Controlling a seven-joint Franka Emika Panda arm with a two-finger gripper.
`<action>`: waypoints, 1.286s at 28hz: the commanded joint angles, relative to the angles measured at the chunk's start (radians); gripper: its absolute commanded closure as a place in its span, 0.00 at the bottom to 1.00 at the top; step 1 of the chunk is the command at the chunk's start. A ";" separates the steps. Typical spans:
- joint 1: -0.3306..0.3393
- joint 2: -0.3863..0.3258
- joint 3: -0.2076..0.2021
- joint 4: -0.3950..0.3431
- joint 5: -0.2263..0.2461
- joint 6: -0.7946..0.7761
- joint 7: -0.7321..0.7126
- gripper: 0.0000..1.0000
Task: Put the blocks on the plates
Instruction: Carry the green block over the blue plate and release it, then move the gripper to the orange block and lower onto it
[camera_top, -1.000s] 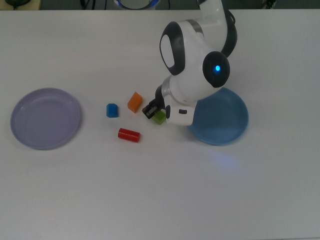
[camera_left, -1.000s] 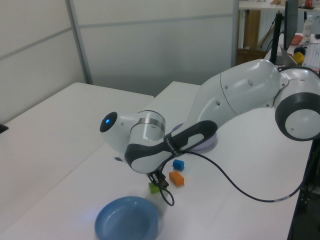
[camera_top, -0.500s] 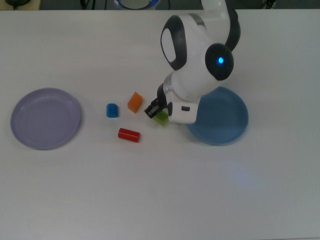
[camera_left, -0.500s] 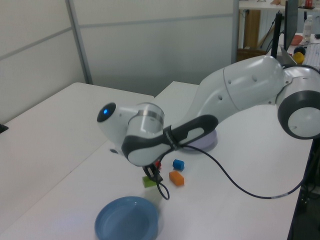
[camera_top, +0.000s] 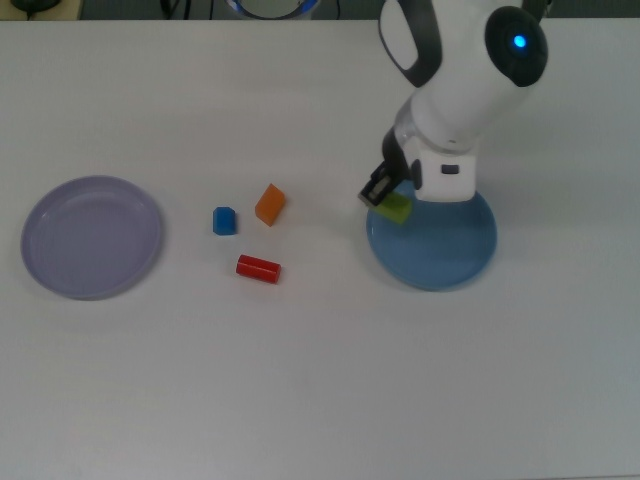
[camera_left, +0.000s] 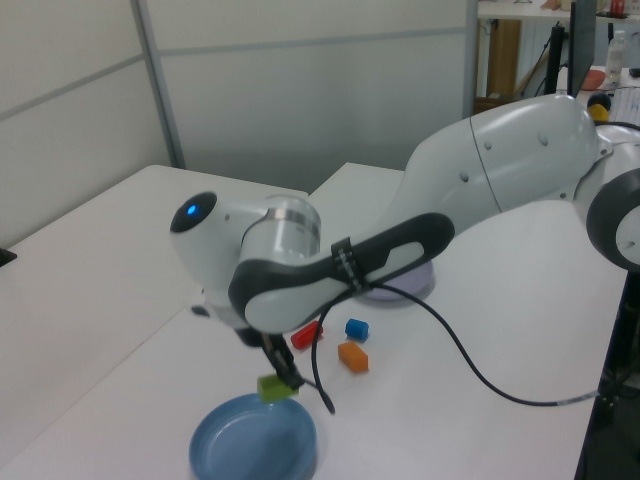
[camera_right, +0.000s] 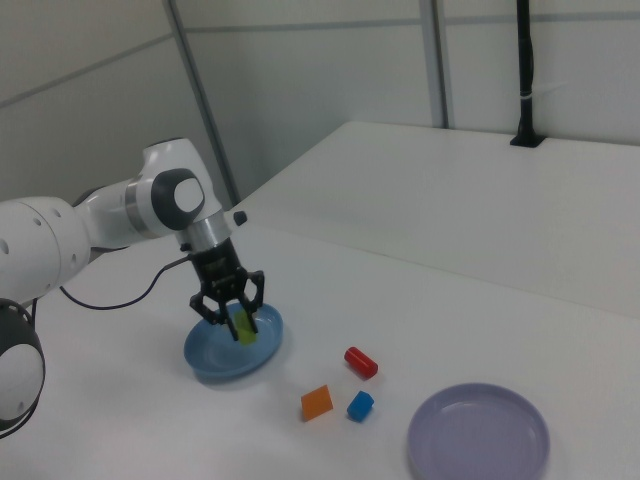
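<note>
My gripper (camera_top: 385, 199) (camera_left: 278, 381) (camera_right: 234, 321) is shut on the lime-green block (camera_top: 393, 207) (camera_left: 273, 387) (camera_right: 246, 328), holding it in the air over the edge of the blue plate (camera_top: 440, 250) (camera_left: 250, 445) (camera_right: 215, 360) nearest the other blocks. On the table lie the orange block (camera_top: 269, 204) (camera_left: 352, 356) (camera_right: 317, 402), the blue block (camera_top: 224, 220) (camera_left: 356, 328) (camera_right: 360, 405) and the red cylinder (camera_top: 258, 268) (camera_left: 306, 336) (camera_right: 360, 362). The lavender plate (camera_top: 92, 237) (camera_left: 395, 288) (camera_right: 478, 433) holds nothing; in the left view the arm hides most of it.
The white arm (camera_top: 455, 70) reaches in from the top view's upper edge. A black cable (camera_left: 440, 350) hangs from the arm in the left view. A black post (camera_right: 524, 70) stands on another table at the back of the right view.
My gripper has lifted the lime-green block off the table and carried it to the top view's right, from beside the orange block to over the blue plate's rim.
</note>
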 joint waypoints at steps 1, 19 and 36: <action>0.003 0.031 0.034 -0.011 0.018 0.016 0.066 0.98; 0.039 0.072 0.056 -0.012 0.009 0.132 0.337 0.34; -0.089 -0.075 0.043 0.003 0.021 -0.168 0.361 0.00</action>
